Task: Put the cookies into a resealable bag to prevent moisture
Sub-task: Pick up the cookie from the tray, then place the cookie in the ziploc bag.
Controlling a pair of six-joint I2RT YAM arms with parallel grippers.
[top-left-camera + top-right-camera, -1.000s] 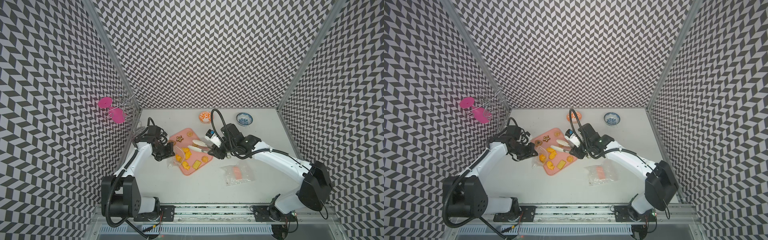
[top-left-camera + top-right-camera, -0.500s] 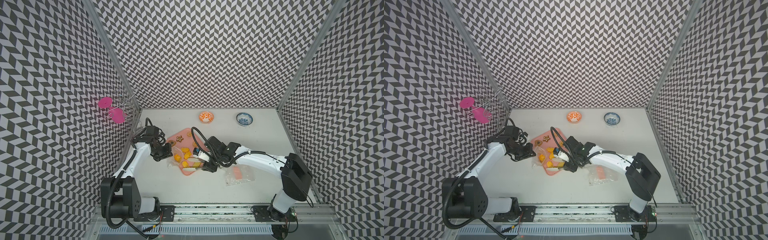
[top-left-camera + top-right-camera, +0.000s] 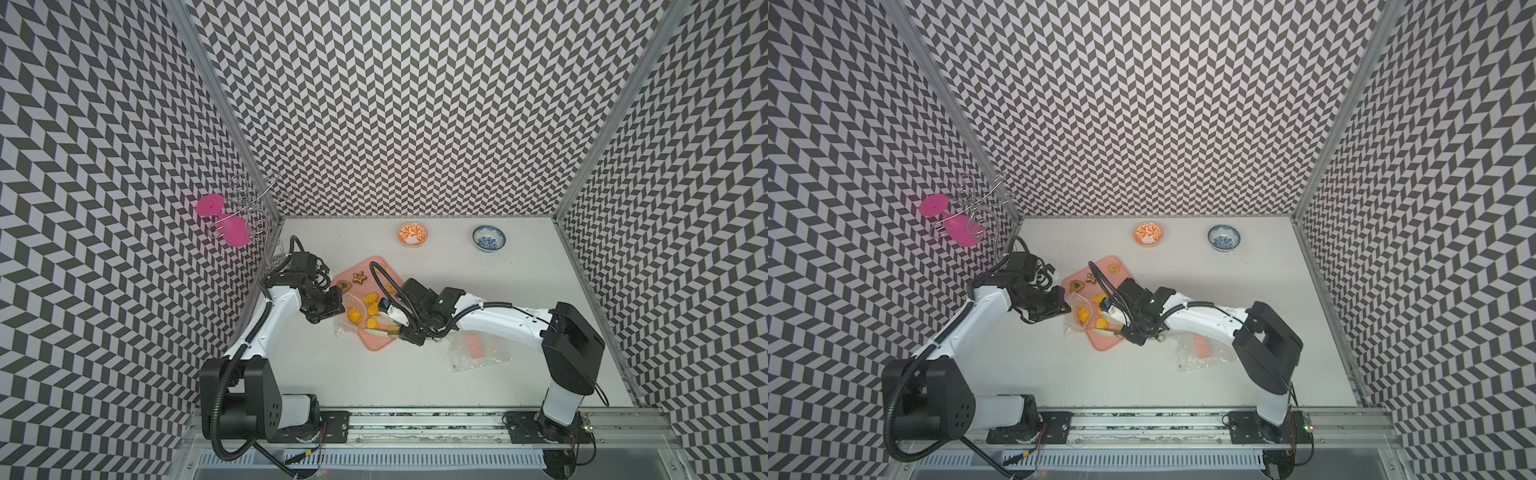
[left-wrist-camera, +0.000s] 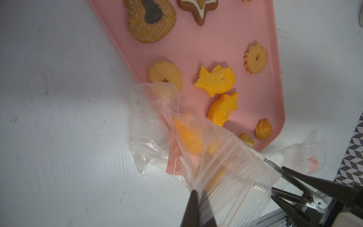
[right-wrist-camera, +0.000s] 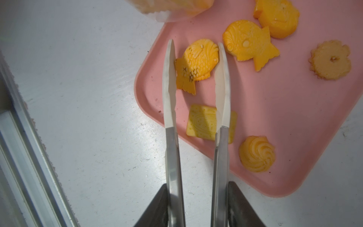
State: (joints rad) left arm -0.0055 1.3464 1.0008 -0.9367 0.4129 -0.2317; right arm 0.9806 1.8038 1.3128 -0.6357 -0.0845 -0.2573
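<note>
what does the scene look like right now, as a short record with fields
left gripper: shut on the clear bag, orange cookie inside
right gripper: shut on the tongs
tongs: tips on either side of a fish cookie
tray: pink, holds loose cookies, among them a square cracker and a swirl
spare bag: flat on the table by the right arm
back of table: orange bowl, blue bowl

Swung left and toward the near side with the right gripper point(image 3: 401, 330) to the near corner of the pink tray point(image 5: 275, 118), bringing the tongs point(image 5: 222, 78) astride a fish cookie point(image 5: 196, 62).
</note>
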